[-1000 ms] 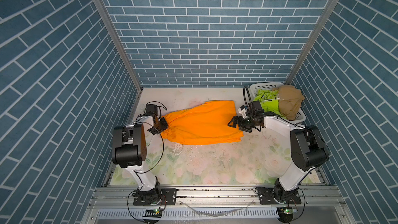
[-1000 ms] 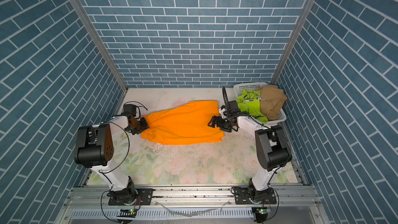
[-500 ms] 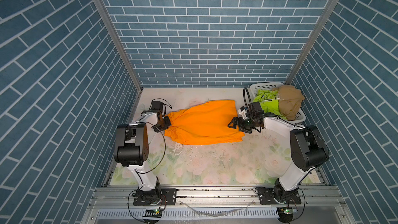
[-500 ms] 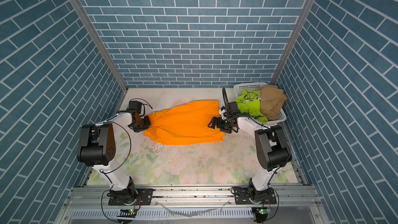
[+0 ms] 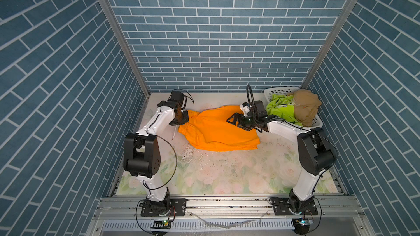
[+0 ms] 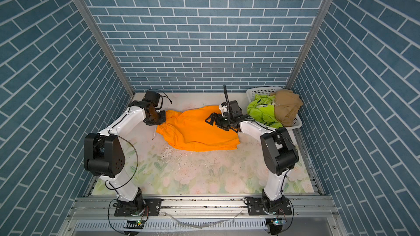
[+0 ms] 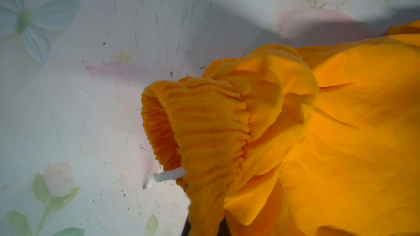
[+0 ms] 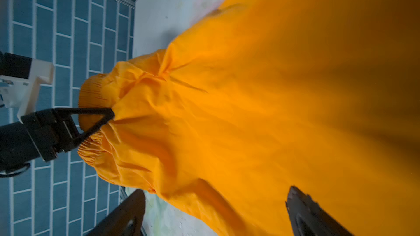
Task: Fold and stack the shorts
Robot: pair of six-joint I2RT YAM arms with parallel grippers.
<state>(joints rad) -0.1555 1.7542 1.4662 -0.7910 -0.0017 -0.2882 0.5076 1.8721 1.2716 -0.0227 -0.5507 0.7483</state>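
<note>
The orange shorts (image 5: 218, 130) (image 6: 197, 132) lie spread across the middle of the mat, waistband to the left. My left gripper (image 5: 183, 119) (image 6: 162, 119) is shut on the gathered elastic waistband (image 7: 204, 121), with the cloth bunched over its jaws. The right wrist view shows my left gripper's fingertips (image 8: 106, 115) pinching that band. My right gripper (image 5: 234, 121) (image 6: 212, 121) (image 8: 216, 214) hovers open over the right part of the orange cloth (image 8: 250, 110), holding nothing. The lime green shorts (image 5: 281, 111) (image 6: 261, 112) and the tan shorts (image 5: 305, 107) (image 6: 286, 107) sit heaped in the basket.
A white perforated basket (image 5: 280, 90) (image 6: 261, 90) stands in the back right corner. A white cord end (image 7: 166, 175) (image 5: 173, 133) hangs from the waistband onto the floral mat (image 5: 227, 171). Blue brick walls close in three sides.
The left gripper closed on the waistband and drew it up and toward the back. The right gripper shifted a little left over the orange cloth, still open.
</note>
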